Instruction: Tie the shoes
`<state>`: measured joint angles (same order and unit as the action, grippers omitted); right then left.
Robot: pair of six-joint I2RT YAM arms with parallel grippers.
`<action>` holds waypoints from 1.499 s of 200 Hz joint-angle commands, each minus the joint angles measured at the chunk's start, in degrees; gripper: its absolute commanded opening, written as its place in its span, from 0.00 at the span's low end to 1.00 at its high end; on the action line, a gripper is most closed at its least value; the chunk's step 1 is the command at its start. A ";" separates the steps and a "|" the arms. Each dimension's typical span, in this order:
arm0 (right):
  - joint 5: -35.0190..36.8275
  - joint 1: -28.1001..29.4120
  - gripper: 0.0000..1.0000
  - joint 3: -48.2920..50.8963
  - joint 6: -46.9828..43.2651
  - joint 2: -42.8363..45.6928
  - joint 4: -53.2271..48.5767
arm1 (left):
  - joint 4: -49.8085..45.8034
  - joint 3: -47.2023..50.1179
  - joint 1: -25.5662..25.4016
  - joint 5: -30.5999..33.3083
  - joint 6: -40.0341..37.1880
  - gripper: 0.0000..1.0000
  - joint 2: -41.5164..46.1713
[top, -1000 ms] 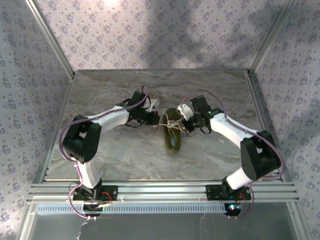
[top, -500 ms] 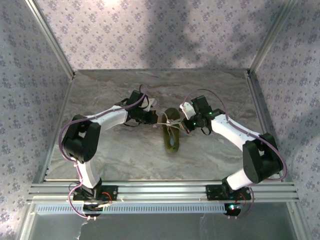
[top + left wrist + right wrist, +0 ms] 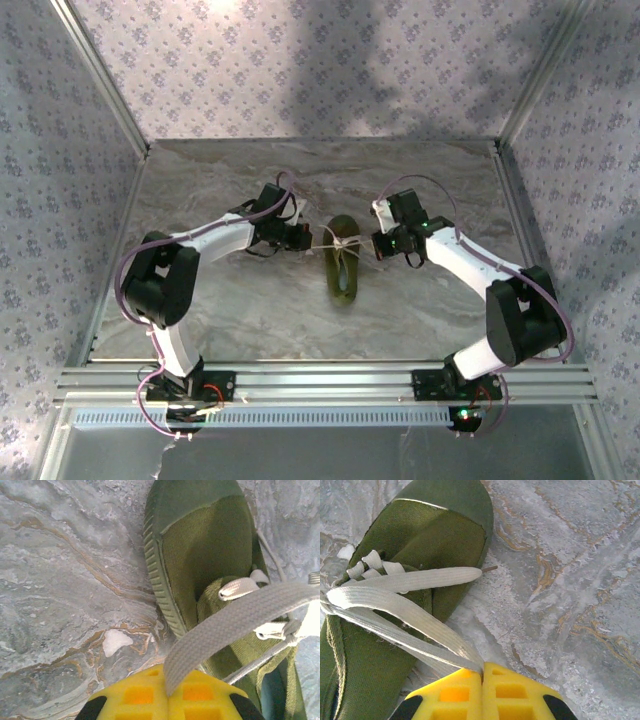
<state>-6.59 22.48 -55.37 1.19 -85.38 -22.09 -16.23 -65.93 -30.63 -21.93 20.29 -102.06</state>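
**A:** What do we see of the shoe?

**B:** We see one small olive-green low-top shoe point(image 3: 344, 270). It stands on its sole near the middle of the marbled surface point(image 3: 250, 305), toe toward the far end, dark opening toward the near edge. A darker ribbed rubber band wraps around the toe.

**A:** And the laces?

**B:** We see flat white laces point(image 3: 340, 243) crossing above the tongue, pulled taut, one side running left, the other right. Close up, two strands run off the right side, past the shoe's edge. We cannot tell whether the crossing is a knot.
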 commanded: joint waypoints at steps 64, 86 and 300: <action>10.43 -4.38 0.00 -0.66 5.73 -0.65 -4.94 | -12.19 -0.46 0.11 16.76 -4.65 0.00 -0.59; 9.40 -4.37 0.00 -0.72 5.32 -0.71 -4.90 | -10.62 -0.26 -0.17 13.19 -4.55 0.00 -0.31; 32.79 -21.18 1.00 26.67 10.86 23.49 29.54 | 37.72 46.21 19.85 36.42 -22.29 1.00 47.54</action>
<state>23.79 2.33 -32.25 16.97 -60.62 -0.80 10.55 -23.79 -12.49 14.87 5.67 -54.48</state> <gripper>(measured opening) 0.995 0.994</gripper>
